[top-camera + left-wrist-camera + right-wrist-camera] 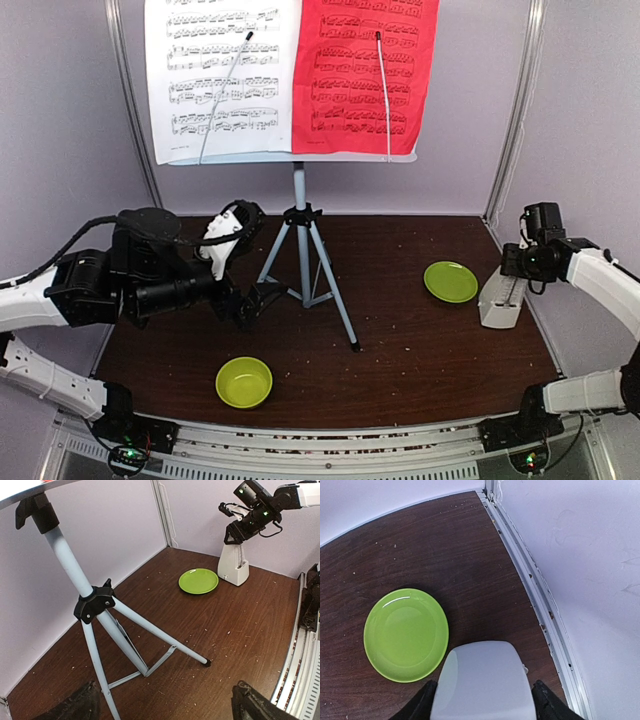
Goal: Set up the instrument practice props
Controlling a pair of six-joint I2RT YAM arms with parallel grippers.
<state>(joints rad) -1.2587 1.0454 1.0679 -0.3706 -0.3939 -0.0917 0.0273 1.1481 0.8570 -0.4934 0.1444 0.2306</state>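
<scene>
The music stand [300,215] stands at the table's back middle on grey tripod legs [100,630]. A white page [220,75] and a red page [365,70] rest on its desk under two wire holders. My left gripper [260,300] is open and empty, held high to the left of the tripod; its fingertips [75,705] show at the bottom corners of the left wrist view. The cream metronome [498,298] stands upright at the right, also seen in the right wrist view [482,685]. My right gripper [515,268] is closed on its upper part, with a finger [417,705] against each side.
A lime-green plate [450,281] lies just left of the metronome. A lime-green bowl [244,382] sits near the front edge, left of centre. Pale walls and a corner rail [535,585] close in the right and back.
</scene>
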